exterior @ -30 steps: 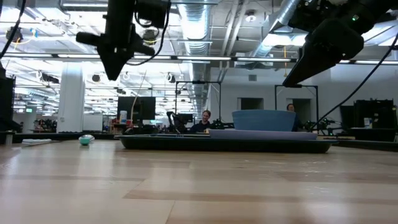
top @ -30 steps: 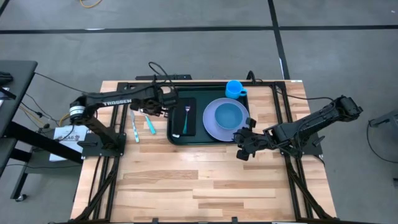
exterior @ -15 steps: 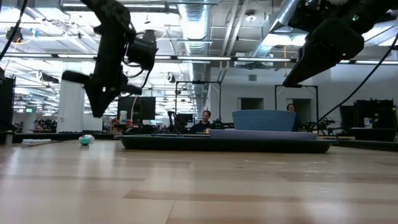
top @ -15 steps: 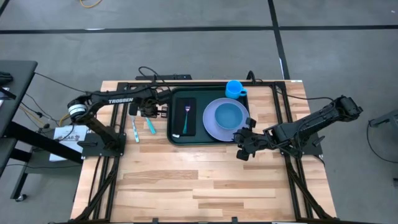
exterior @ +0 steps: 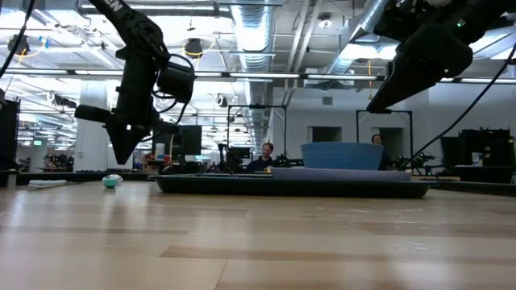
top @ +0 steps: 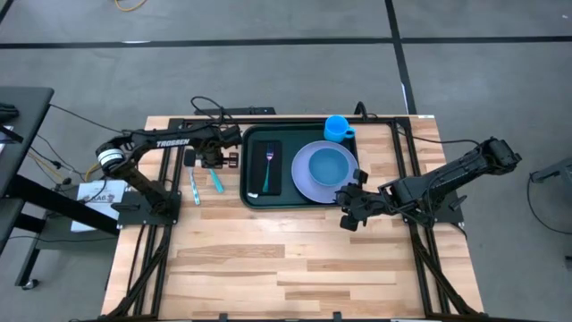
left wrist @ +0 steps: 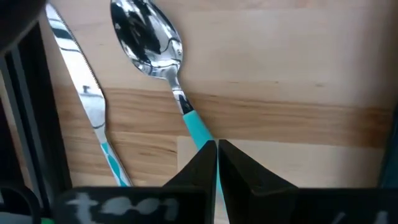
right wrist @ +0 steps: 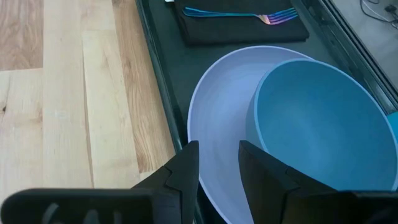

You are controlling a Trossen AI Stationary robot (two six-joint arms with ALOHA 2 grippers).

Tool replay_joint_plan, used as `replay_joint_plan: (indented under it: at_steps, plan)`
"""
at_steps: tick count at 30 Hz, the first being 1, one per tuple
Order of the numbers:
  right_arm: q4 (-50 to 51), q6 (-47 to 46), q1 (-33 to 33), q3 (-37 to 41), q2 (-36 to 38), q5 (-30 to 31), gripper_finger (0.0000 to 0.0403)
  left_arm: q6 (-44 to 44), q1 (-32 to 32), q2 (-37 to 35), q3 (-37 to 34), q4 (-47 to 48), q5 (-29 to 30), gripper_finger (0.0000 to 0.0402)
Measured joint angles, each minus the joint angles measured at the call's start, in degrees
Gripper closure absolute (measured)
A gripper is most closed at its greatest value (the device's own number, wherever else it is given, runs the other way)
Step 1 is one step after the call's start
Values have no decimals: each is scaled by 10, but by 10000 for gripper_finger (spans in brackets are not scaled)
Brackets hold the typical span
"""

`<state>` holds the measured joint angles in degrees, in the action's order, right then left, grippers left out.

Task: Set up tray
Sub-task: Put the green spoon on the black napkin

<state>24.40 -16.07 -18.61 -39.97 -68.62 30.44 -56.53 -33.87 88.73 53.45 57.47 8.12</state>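
The dark green tray (top: 299, 199) lies at the table's far middle. On it are a black napkin (top: 259, 170) bearing a fork (top: 266, 170), a lavender plate (top: 304, 179) with a blue bowl (top: 331, 165) in it, and a blue cup (top: 337, 127). A teal-handled spoon (left wrist: 146, 34) and knife (left wrist: 87, 99) lie flat on the wood left of the tray. My left gripper (left wrist: 216, 149) is shut and hovers above the spoon's handle (left wrist: 198, 127), clear of the table in the low view (exterior: 121, 153). My right gripper (right wrist: 217, 168) is open, raised over the plate's near rim (right wrist: 205, 124).
The tray's raised rim (exterior: 290, 187) stands between the cutlery and the dishes. The table's near half (top: 286, 268) is bare wood. Dark frame rails (top: 161, 188) run along both table sides. People sit in the room beyond the far edge.
My left gripper has moved from over the tray's left rim toward the table's left edge and come down, ending low above the spoon. The right arm has kept still.
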Motion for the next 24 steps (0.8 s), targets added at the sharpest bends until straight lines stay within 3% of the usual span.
replay_joint_plan:
  at_steps: [7, 24]
  plan:
    - [0, 0, 0, 0, 0, 0, 296, 25, 10, 0, 0, -14, -30, 395]
    - [-30, -29, 10, 0, 0, 16, 296, 27, 13, 0, 0, -80, -28, 395]
